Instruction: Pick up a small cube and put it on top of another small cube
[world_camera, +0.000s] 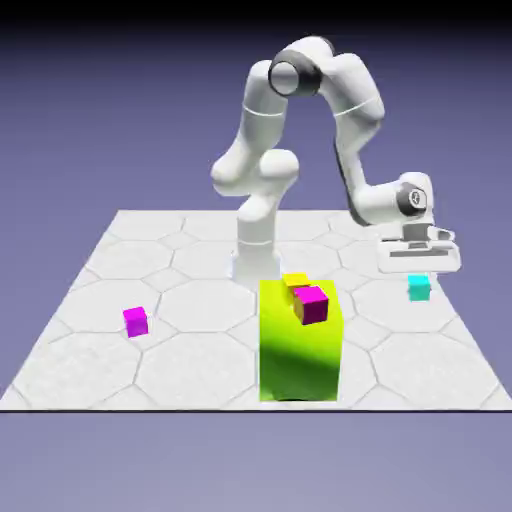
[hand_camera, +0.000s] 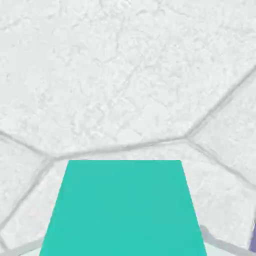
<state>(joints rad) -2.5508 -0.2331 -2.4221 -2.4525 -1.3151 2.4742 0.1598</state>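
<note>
Gripper (world_camera: 419, 276) clamped on cyan cube (hand_camera: 122, 207), lifted off table (world_camera: 120, 250), prob. for carry to a magenta cube (world_camera: 312, 304).

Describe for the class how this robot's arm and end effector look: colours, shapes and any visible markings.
The arm is glossy white, built of rounded, tube-like segments with bulging joints. Dark grey round caps mark two joints, one near the top and one at the wrist. The end effector is a flat, wide white block with grey detailing on its body. No cables or lettering show.
</note>
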